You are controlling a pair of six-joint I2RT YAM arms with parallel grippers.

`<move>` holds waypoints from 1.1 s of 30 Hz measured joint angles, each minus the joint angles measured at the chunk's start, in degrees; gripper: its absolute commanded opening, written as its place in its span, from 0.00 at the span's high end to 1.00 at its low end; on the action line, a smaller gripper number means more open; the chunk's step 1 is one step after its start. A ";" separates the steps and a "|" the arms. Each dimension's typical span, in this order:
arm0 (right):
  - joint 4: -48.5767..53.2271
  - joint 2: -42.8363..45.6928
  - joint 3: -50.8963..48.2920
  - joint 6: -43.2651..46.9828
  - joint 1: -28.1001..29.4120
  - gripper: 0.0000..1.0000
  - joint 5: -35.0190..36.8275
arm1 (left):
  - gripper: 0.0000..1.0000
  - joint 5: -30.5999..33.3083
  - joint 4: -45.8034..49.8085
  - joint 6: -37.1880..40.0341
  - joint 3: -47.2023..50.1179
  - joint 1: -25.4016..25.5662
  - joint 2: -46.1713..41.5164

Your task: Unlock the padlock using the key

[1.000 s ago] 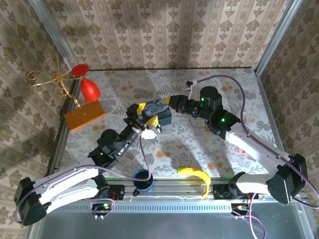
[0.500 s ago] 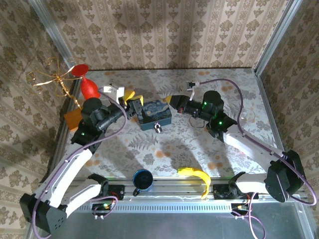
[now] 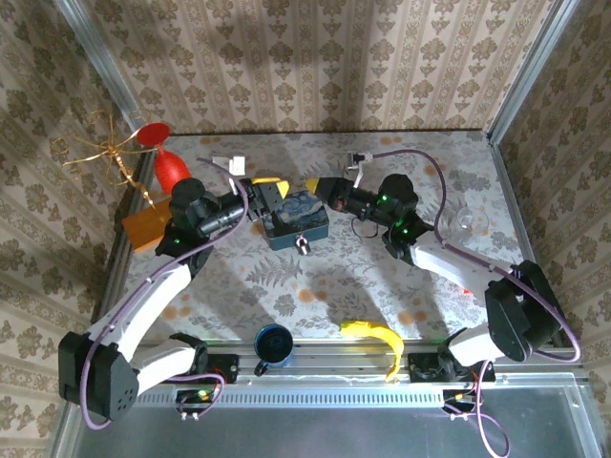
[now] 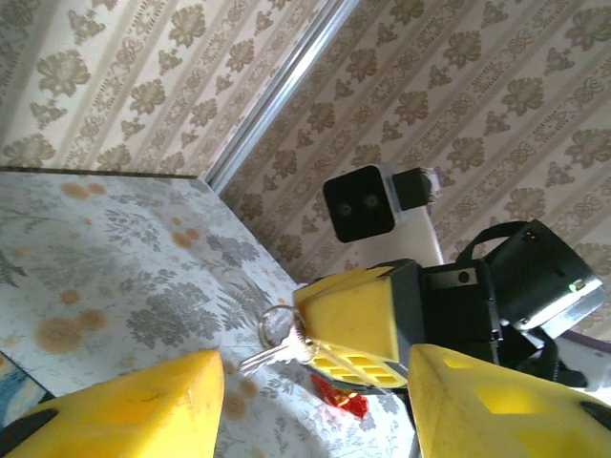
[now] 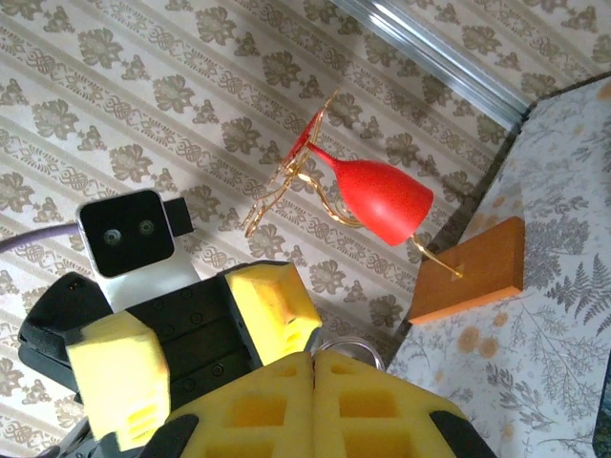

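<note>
**A:** Status?

**B:** On the desk, the blue painted tin sits just 11 o'clock of centre. The left end effector is at the tin's 10 o'clock, jaws about half apart with nothing between them. The right end effector is at the tin's 1 o'clock, clamped tight on the key. The blade and key ring stick out toward the left one.

**A:** Padlock?

**B:** The padlock is against the tin's 6 o'clock edge, and neither end effector is touching it. Can't tell whether it's hooked to the tin.

**A:** Handling?

**B:** My read is tiny, rigid metal, light and slick, so it will swing or skate if nudged. Pinch the body across its flat faces and leave the keyhole clear. The key is thin and stiff and may pivot in the grip, so go in straight with low force.
</note>
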State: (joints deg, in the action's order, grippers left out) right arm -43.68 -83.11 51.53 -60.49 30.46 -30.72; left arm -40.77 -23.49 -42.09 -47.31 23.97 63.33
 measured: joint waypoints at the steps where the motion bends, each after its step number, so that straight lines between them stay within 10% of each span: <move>1: -0.96 -0.55 0.00 -0.76 0.00 1.00 -0.20 | 0.45 -0.33 -0.74 -0.50 0.00 0.00 0.74; 9: -6.01 -2.47 0.11 -4.57 0.00 1.00 -1.36 | 0.36 -1.25 -2.80 -2.99 0.00 0.00 3.72; 33: -10.32 -5.09 1.79 -8.94 0.24 1.00 -2.56 | 0.73 -2.58 -11.96 -8.37 0.00 0.00 7.23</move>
State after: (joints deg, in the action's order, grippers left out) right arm -54.00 -88.20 53.32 -69.43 30.70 -33.28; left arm -43.35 -35.44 -50.46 -47.31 23.97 70.57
